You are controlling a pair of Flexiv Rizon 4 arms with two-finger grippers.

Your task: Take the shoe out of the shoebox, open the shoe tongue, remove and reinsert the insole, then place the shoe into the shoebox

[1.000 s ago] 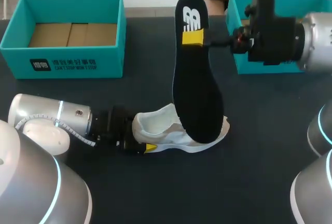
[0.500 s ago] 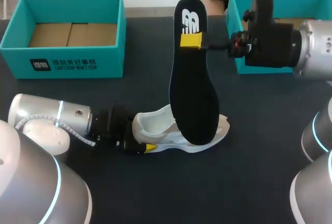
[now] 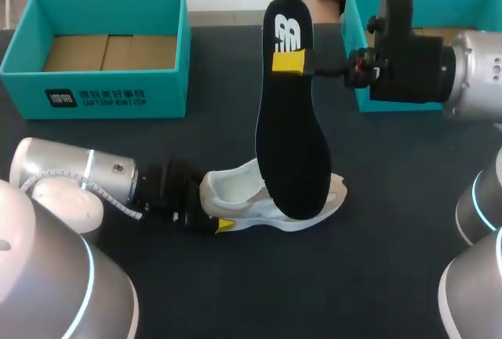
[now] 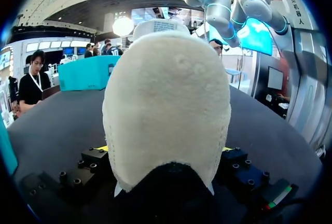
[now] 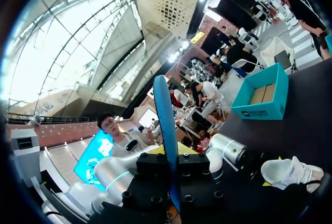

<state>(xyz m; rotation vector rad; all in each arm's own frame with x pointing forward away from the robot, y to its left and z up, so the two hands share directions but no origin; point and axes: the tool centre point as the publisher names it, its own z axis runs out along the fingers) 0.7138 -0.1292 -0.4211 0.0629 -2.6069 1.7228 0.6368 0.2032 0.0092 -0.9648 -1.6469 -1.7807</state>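
Note:
A white shoe (image 3: 263,198) lies on the dark table, its opening facing up. My left gripper (image 3: 213,221) is at its heel. In the left wrist view the heel (image 4: 166,105) fills the space between the open fingers, with thin yellow slivers showing on both sides. My right gripper (image 3: 302,62) is shut on the heel end of the black insole (image 3: 294,135), which hangs upright with its toe end well above the shoe. In the right wrist view the insole (image 5: 163,115) shows edge-on between the fingers, with the shoe (image 5: 290,172) below.
An open teal shoebox (image 3: 110,92) with a cardboard floor stands at the back left. A second teal box (image 3: 369,9) stands at the back right, partly hidden by my right arm. Bare dark tabletop (image 3: 345,276) lies in front of the shoe.
My right gripper has stayed almost still, holding the insole. The left arm has shifted a little at the shoe's heel.

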